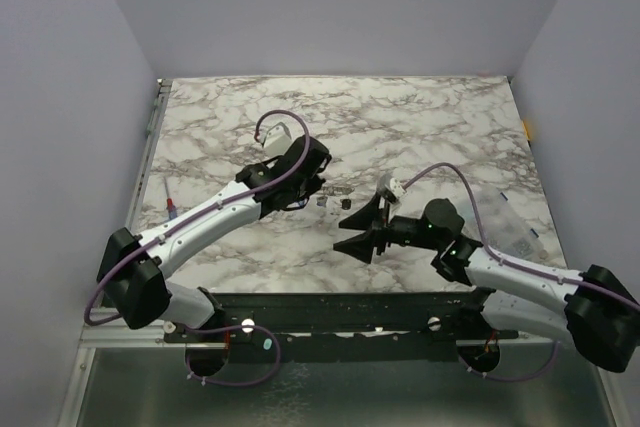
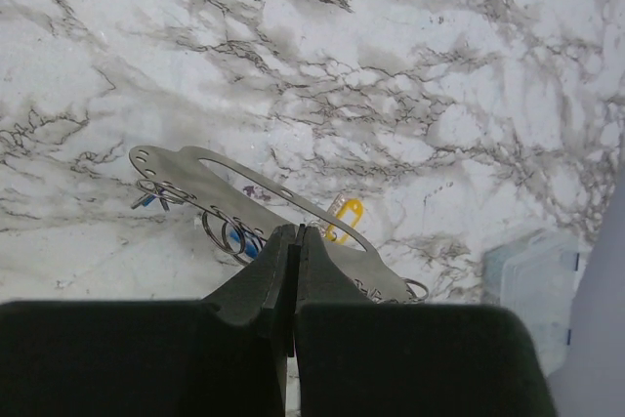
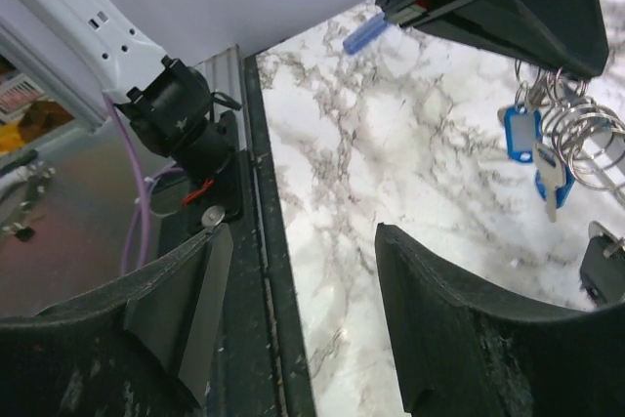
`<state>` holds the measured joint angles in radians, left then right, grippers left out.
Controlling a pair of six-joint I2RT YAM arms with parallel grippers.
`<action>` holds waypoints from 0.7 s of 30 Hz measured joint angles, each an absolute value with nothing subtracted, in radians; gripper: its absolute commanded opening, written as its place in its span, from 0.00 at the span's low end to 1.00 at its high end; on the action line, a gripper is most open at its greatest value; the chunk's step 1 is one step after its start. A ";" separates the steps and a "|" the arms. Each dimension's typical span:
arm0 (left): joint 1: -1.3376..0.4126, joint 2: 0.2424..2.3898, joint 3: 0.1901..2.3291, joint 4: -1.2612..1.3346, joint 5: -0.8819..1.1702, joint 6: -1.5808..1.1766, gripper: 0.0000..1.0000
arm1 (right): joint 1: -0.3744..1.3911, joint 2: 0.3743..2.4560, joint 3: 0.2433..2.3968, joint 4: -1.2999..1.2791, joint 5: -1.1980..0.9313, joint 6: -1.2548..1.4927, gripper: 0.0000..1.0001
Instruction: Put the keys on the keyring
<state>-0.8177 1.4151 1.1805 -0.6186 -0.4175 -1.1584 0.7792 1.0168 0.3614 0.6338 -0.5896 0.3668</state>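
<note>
Fingers (image 2: pixel 259 285) of left gripper (image 2: pixel 296 230) pressed together on a thin metal plate (image 2: pixel 195 169), keyring (image 3: pixel 586 134) and blue-tagged keys (image 3: pixel 545 178) dangling beneath – right gripper (image 3: pixel 303 241) spread, empty. Looks light, slick, free-swinging – probably best pinched by a plastic tag (image 3: pixel 521 131)

Three views of one marble counter (image 1: pixel 400 117).
Overhead looks down from behind; both close wrist cameras share the keys (image 3: pixel 522 134).
</note>
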 measured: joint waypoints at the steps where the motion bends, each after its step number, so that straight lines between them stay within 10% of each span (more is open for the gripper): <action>1: -0.810 1.404 1.172 -0.614 -0.413 -1.179 0.00 | 0.796 1.034 0.357 0.672 -0.574 0.348 0.69; 21: -0.669 1.211 0.999 -0.522 -0.156 -1.402 0.00 | 0.976 1.528 0.410 1.369 -0.294 -0.134 0.48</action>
<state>-0.6689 1.2106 0.9993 -0.5217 -0.1558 -1.4021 0.9764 1.5276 0.4099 1.3685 -0.2939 -0.1337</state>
